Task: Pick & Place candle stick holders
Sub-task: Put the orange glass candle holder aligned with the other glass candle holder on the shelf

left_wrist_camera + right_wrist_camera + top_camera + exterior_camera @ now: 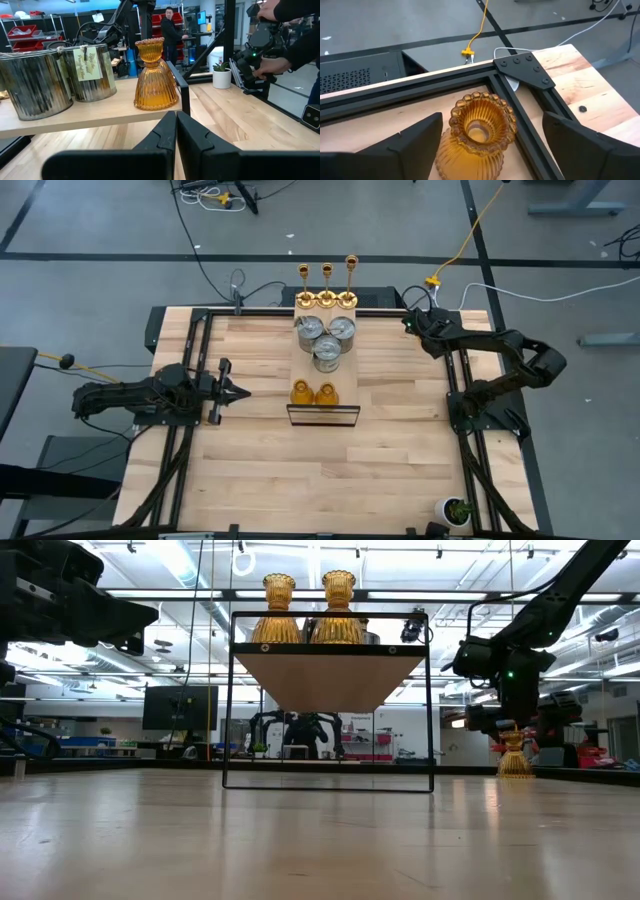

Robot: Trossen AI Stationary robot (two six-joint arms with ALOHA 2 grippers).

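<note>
Now right gripper [487,145] spread wide, straddling amber holder [475,135]; left gripper [238,392] closed.

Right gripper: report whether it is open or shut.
Open. In the right wrist view the right gripper has its two fingers spread wide, either side of an upright amber holder, not pressing it.

Surface [260,450]: pale wood, dark frame rails | Raised shelf [322,355] at its middle: three gold candlesticks [327,285] at far end, three silver cans [325,340] mid, two amber holders [313,393] at near end | Third amber holder [475,135] directly on surface, right of shelf by far rail | Potted plant [457,510] near-right of shelf
</note>
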